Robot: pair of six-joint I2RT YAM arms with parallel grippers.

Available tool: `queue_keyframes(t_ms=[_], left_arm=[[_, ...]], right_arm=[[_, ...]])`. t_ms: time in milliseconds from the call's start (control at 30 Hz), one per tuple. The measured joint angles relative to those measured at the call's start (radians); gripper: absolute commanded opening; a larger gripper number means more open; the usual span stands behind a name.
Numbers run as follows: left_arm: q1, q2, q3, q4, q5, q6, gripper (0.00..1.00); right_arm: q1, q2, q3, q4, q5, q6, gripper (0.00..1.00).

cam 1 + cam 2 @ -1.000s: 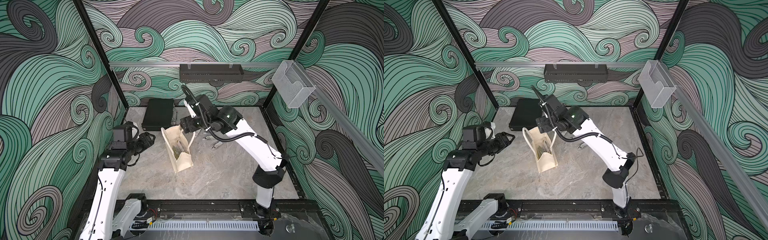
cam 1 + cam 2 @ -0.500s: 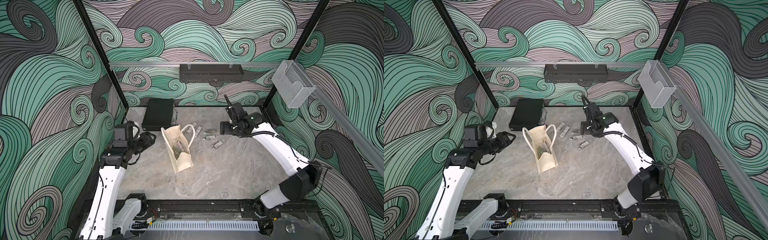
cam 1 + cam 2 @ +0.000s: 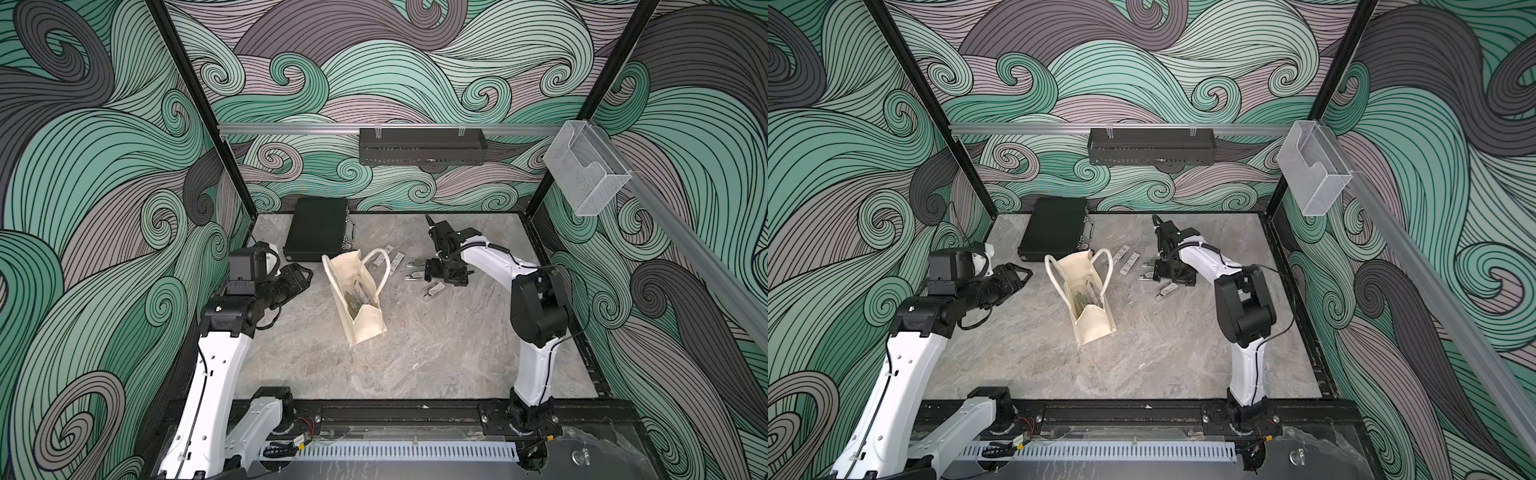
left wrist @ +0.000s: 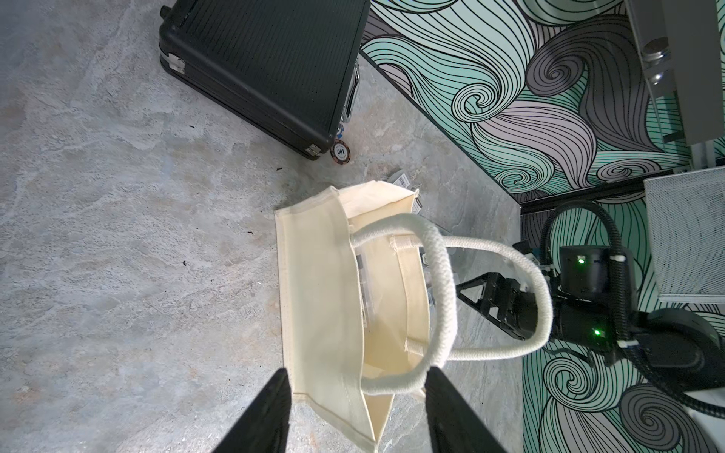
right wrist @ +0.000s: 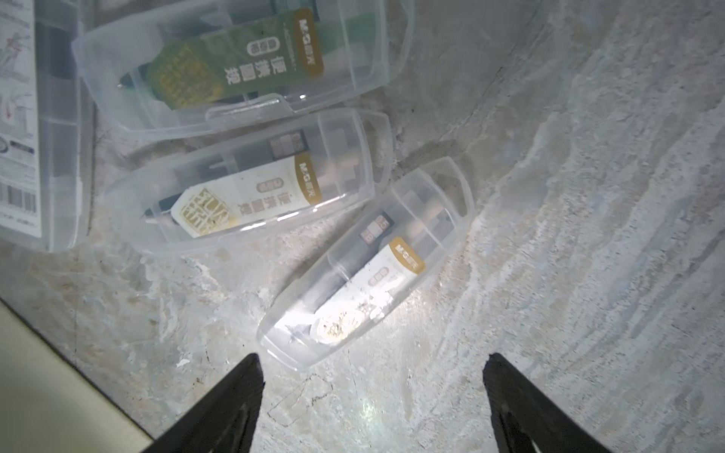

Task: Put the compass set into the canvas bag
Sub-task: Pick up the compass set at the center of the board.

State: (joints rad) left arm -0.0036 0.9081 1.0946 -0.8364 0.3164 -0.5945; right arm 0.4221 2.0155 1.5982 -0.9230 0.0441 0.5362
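Note:
The canvas bag (image 3: 360, 309) (image 3: 1090, 307) (image 4: 325, 294) stands upright and open mid-table, with at least one clear compass set case (image 3: 356, 296) inside. More compass sets in clear cases lie to its right. In the right wrist view I see one with a white label (image 5: 365, 270) nearest, another white one (image 5: 251, 184) and a green-labelled one (image 5: 239, 62). My right gripper (image 3: 430, 272) (image 3: 1156, 272) (image 5: 372, 359) hangs open just above the table over them, holding nothing. My left gripper (image 3: 301, 274) (image 3: 1021, 276) (image 4: 357, 372) is open beside the bag's left end, not touching it.
A flat black hard case (image 3: 318, 232) (image 4: 266, 66) lies at the back left, with a poker chip (image 4: 340, 152) at its corner. A black shelf (image 3: 422, 145) hangs on the back wall and a clear holder (image 3: 584, 170) on the right wall.
My right arm has swung from above the bag out to the right and dropped low over the loose cases. The left arm and the bag have stayed put.

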Motion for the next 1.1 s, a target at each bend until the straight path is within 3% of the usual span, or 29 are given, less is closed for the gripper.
queue_keyframes(t_ms=[767, 1100], left_arm=[[0.000, -0.002, -0.005, 0.000, -0.016, 0.000, 0.57], [0.000, -0.007, -0.013, 0.000, -0.018, 0.000, 0.57]], right_arm=[[-0.002, 0.143, 0.082, -0.046, -0.001, 0.020, 0.87], [-0.032, 0.131, 0.007, -0.029, -0.015, -0.021, 0.81]])
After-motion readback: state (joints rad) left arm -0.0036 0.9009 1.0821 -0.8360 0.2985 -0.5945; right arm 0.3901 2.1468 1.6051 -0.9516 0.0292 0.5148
